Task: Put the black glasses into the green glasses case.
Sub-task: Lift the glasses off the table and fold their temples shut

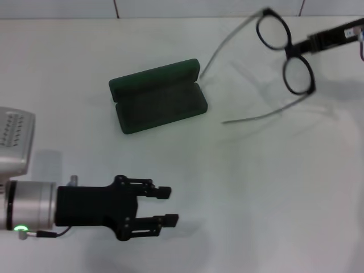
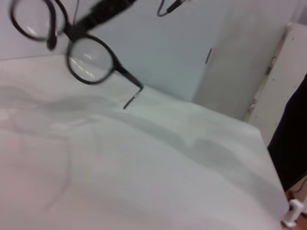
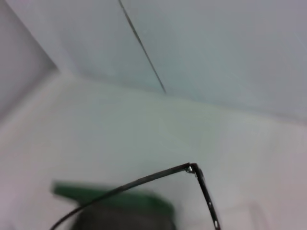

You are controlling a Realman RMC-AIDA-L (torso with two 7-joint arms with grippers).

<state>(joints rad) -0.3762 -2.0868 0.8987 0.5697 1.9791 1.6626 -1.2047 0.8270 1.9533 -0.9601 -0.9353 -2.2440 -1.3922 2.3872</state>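
- Carrying the thin black-framed glasses (image 1: 284,50) aloft, the right hand (image 1: 297,48) pinches their bridge, well right of the open dark green hard-shell case (image 1: 158,95) on the white surface (image 1: 256,199).
- Lowering should go slowly, temples aligned lengthwise with the case.
- The left hand (image 1: 165,206) is moving, fingers parted and empty.

Black glasses (image 1: 291,52), dark green glasses case (image 1: 157,95), white table (image 1: 256,199)

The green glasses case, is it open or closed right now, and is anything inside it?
Open and empty: the green glasses case has its lid raised, dark lining bare. The black glasses hang from the right gripper, off to the case's right.
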